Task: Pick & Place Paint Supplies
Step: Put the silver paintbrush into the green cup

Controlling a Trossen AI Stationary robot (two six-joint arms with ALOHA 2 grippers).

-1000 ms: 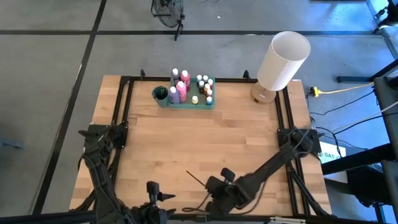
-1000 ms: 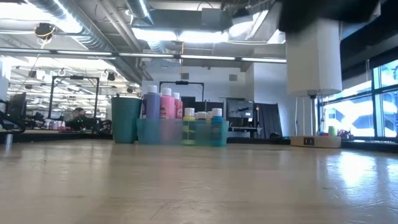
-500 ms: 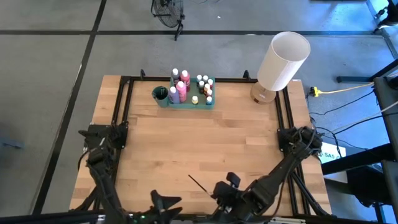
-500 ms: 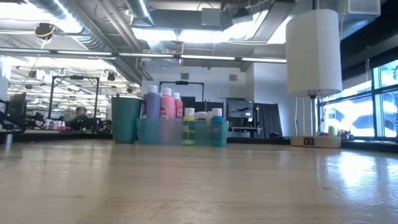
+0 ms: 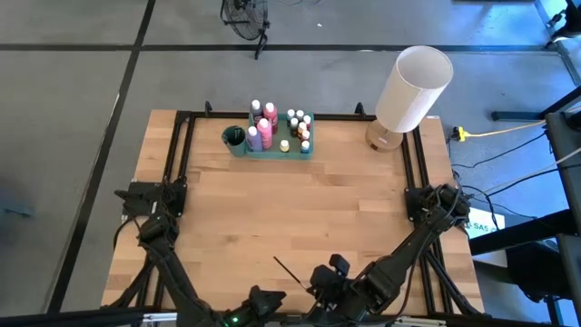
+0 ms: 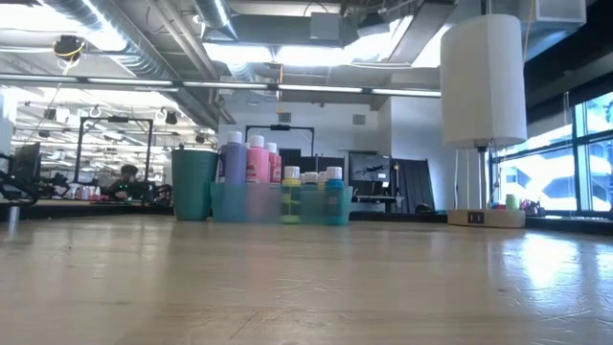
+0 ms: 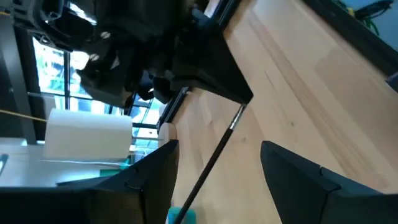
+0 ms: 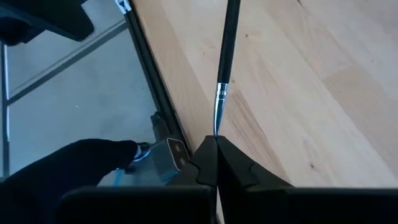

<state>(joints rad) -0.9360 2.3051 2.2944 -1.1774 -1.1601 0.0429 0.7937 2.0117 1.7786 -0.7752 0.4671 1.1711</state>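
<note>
1. This is an open-plan lab or industrial office space: the low view shows an exposed ceiling [image 6: 144, 48] with bare ducts, pipes and strip lights.
2. Rows of workstations [image 6: 77, 192] with monitors stand far behind the desk's far edge, and a person [image 6: 123, 177] sits there.
3. Large windows [image 6: 584, 144] line one side.
4. The wooden desk [image 5: 290, 209] carries a black metal frame [image 5: 186, 136] and stands on a grey concrete floor [image 5: 73, 109] with cables [image 5: 508, 132] beside it.
</note>
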